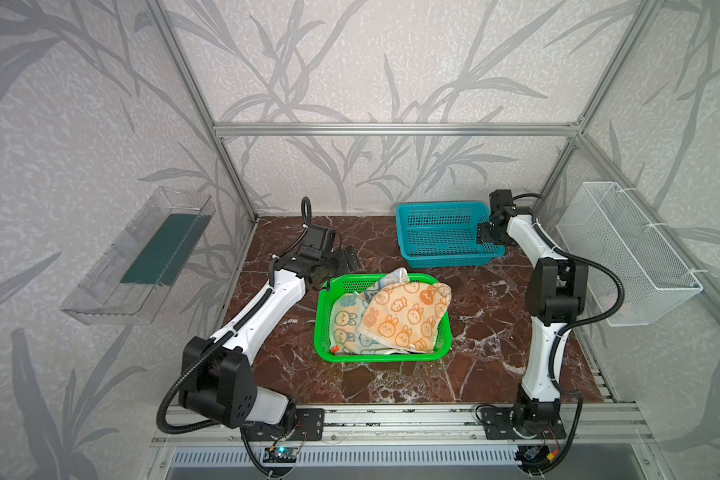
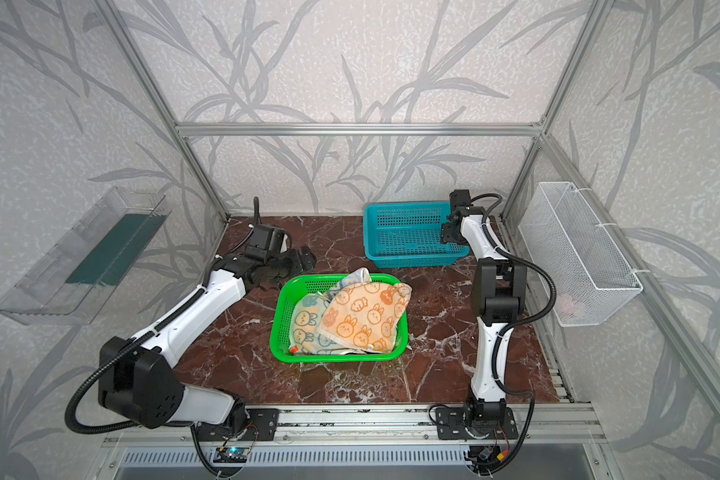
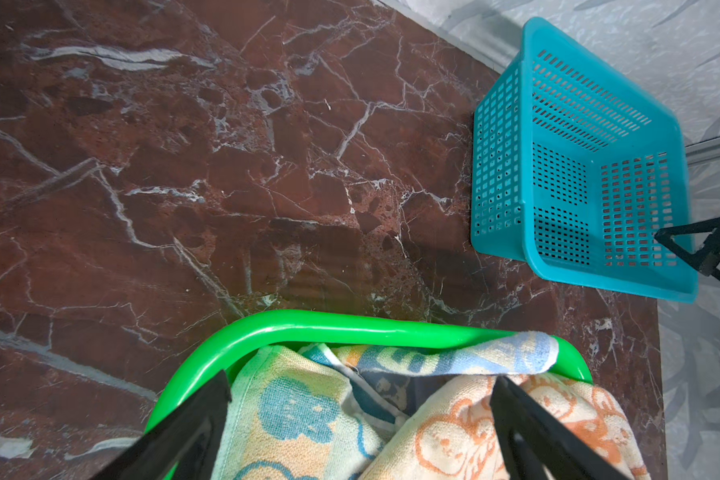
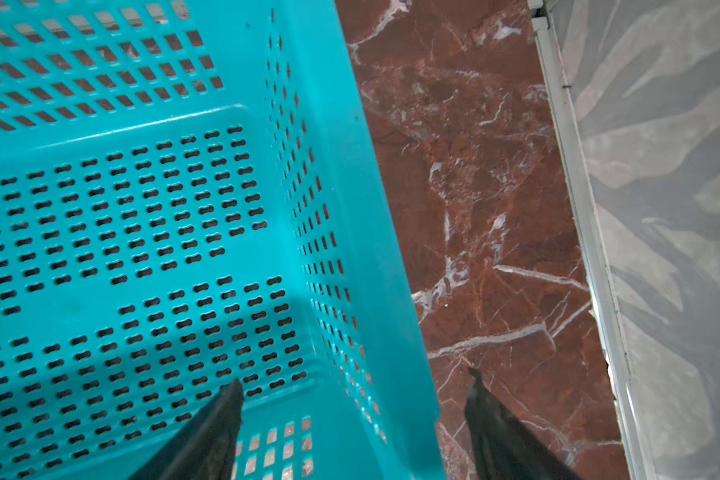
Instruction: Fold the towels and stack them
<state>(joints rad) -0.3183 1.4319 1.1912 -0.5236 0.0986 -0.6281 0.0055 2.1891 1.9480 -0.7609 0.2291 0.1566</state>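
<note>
1. Two towels at least lie crumpled in the green basket (image 1: 383,357) (image 2: 333,358), which stands near the middle of the brown marble table (image 1: 474,332) in both top views.
2. The peach-orange towel (image 1: 404,316) (image 2: 366,316) sits on top, toward the basket's right side. The cream-and-blue towel (image 1: 346,322) (image 2: 306,322) lies partly under it and shows on the left.
3. A blue-and-cream banded edge (image 1: 395,276) (image 3: 474,357) hangs over the basket's far rim. Whether it belongs to the cream-and-blue towel or to a third cloth cannot be told.
4. The left gripper (image 1: 344,266) (image 2: 298,262) hovers just beyond the green basket's far left corner, close to the towels. Its jaws are spread wide and hold nothing.
5. In the left wrist view the left gripper (image 3: 360,376) frames the pile. One finger shows in front of the cream-and-blue towel (image 3: 292,415) and the other in front of the peach-orange towel (image 3: 474,428). Whether either finger touches cloth cannot be told.
6. The right gripper (image 1: 489,235) (image 2: 449,232) is well apart from the towels, at the right end of the blue basket (image 1: 441,259) (image 2: 408,259) in the table's far right part.
7. In the right wrist view the right gripper (image 4: 355,376) is parted and empty. One finger hangs inside the blue basket (image 4: 341,208) and the other outside over the table (image 4: 495,249), with the basket's wall between them and not pinched.
</note>
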